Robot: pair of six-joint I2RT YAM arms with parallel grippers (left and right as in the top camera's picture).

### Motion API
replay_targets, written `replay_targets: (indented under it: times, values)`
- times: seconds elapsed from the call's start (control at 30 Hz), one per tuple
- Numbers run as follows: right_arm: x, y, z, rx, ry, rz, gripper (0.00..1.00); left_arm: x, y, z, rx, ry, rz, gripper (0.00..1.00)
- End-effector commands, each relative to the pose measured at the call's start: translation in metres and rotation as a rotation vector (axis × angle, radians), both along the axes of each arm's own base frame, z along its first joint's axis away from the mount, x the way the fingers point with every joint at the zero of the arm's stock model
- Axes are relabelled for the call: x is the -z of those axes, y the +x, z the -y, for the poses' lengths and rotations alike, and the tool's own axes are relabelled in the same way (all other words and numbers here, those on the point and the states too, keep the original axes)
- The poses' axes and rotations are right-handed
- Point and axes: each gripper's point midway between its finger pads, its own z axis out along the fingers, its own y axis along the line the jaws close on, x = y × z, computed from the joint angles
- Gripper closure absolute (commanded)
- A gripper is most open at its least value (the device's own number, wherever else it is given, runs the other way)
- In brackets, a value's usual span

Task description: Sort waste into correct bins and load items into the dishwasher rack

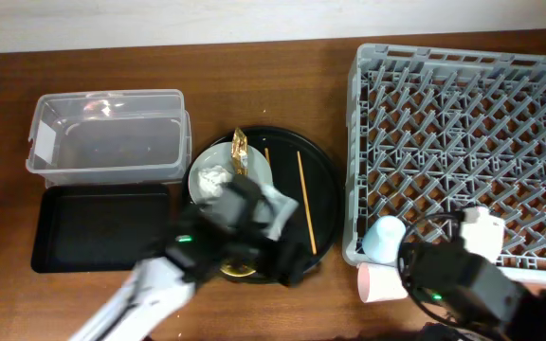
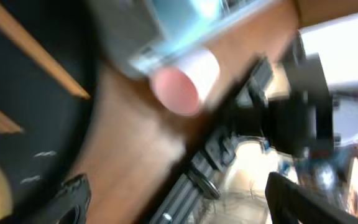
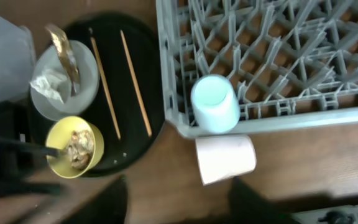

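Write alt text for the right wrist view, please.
A grey dishwasher rack with a blue cup at its corner, a pink cup lying on the table beside it. Left, a round black tray carries chopsticks, plate, yellow bowl.

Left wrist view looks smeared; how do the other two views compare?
Left wrist: heavy motion blur, pink cup and chopsticks smeared. Overhead: sharp rack, but left arm blurred. Right wrist: mostly sharp, yellow bowl readable.
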Motion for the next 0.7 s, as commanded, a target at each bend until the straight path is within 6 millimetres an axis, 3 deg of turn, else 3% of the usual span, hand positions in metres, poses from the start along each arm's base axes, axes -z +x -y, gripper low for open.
replay_targets:
  times: [0.0,0.13,0.27,0.4,0.5,0.63,0.67]
  values:
    - [-0.027,0.003,0.012,0.025,0.029,0.077,0.34,0.034,-0.043,0.052,0.142,0.009,-0.185,0.16]
    - [-0.047,0.003,0.013,0.020,0.076,0.124,0.34,0.061,-0.067,0.096,0.277,-0.055,-0.263,0.17]
    - [-0.049,0.002,0.012,0.016,0.085,0.123,0.34,0.087,-0.050,0.125,0.203,-0.090,-0.327,0.17]
    - [-0.049,0.002,0.012,0.016,0.085,0.123,0.33,0.097,-0.037,0.139,0.144,-0.111,-0.320,0.30]
    - [-0.049,0.002,0.012,0.017,0.084,0.124,0.33,0.107,-0.044,0.145,0.139,-0.101,-0.351,0.41]
    - [-0.049,0.002,0.012,0.016,0.085,0.123,0.33,0.112,-0.034,0.146,0.087,-0.083,-0.315,0.48]
    - [-0.049,0.002,0.012,0.017,0.085,0.123,0.33,0.115,-0.032,0.147,0.073,-0.071,-0.294,0.57]
